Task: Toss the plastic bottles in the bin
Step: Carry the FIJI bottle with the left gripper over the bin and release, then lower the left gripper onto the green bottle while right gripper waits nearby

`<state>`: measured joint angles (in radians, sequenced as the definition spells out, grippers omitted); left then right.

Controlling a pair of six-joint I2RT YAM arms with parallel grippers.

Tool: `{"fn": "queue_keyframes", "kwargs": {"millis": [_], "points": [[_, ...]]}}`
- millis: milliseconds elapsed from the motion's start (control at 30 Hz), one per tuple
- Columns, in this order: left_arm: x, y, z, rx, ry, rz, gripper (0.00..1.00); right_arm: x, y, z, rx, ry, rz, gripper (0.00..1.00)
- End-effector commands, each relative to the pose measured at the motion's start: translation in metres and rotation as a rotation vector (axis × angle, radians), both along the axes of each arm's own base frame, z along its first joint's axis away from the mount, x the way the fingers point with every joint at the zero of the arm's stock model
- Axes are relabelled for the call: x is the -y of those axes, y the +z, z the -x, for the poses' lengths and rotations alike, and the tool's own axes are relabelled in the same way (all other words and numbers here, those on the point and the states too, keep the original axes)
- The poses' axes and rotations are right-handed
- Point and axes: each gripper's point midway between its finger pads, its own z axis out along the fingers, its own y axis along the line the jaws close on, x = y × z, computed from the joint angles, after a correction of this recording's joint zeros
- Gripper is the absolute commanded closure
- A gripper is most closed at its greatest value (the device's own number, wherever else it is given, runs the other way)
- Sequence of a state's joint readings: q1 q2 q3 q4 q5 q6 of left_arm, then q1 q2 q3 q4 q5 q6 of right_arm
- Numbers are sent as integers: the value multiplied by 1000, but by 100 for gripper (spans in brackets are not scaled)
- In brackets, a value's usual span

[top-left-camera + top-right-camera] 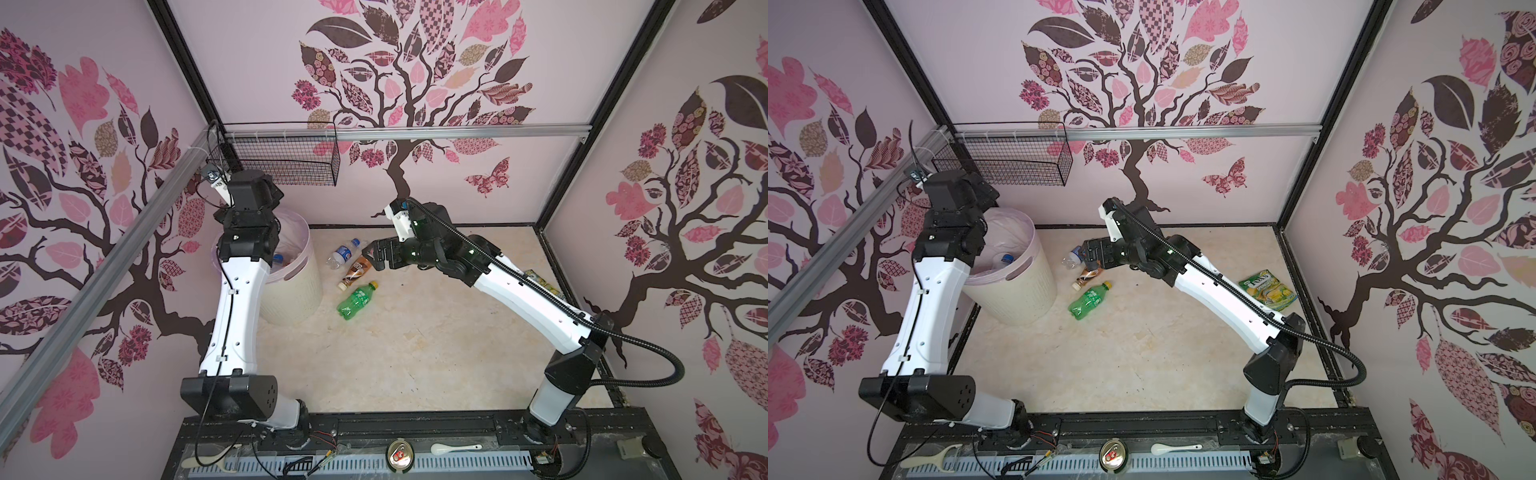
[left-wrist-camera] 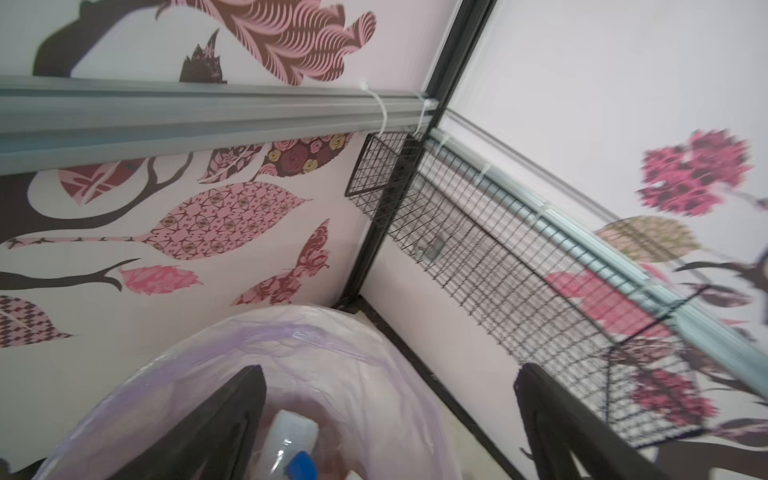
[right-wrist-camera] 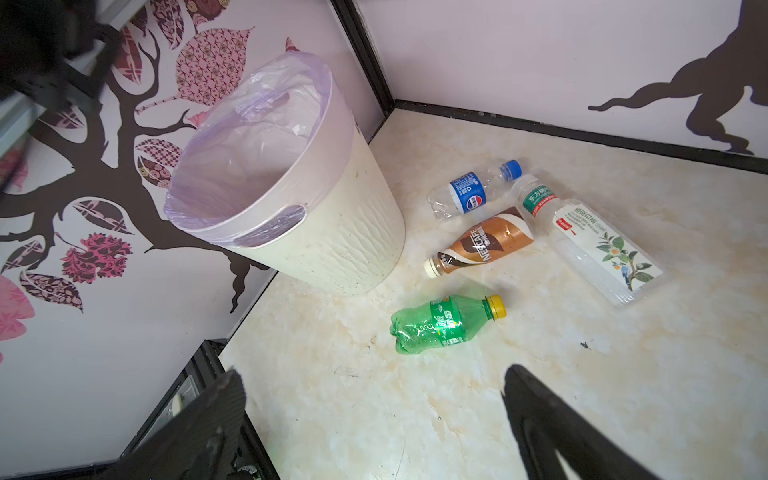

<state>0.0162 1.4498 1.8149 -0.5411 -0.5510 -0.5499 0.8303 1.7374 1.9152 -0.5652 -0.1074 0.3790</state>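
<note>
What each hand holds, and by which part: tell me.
Nothing is held. The left hand is open over the bin; the right hand is open above the table, clear of the green bottle.

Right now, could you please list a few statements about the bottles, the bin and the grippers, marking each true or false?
1. The green bottle lies on its side outside the bin. True.
2. The right gripper grips the Nescafé bottle. False: it is open and empty.
3. The bin stands upright, lined with a lilac bag. True.
4. The left gripper is shut. False: it is open above the bin.
5. Only two bottles lie outside the bin. False: four do.
</note>
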Motion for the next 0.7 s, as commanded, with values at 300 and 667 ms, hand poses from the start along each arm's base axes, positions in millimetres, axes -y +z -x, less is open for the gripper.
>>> {"fn": "queue_keyframes", "kwargs": {"millis": [300,667], "points": [[124,12,5,67,-401,120,2,34,12,5,-13,-94,-49,0],[254,-106,1,-338,-789,56,2,120,-34,12,-120,-279,-53,1]]}}
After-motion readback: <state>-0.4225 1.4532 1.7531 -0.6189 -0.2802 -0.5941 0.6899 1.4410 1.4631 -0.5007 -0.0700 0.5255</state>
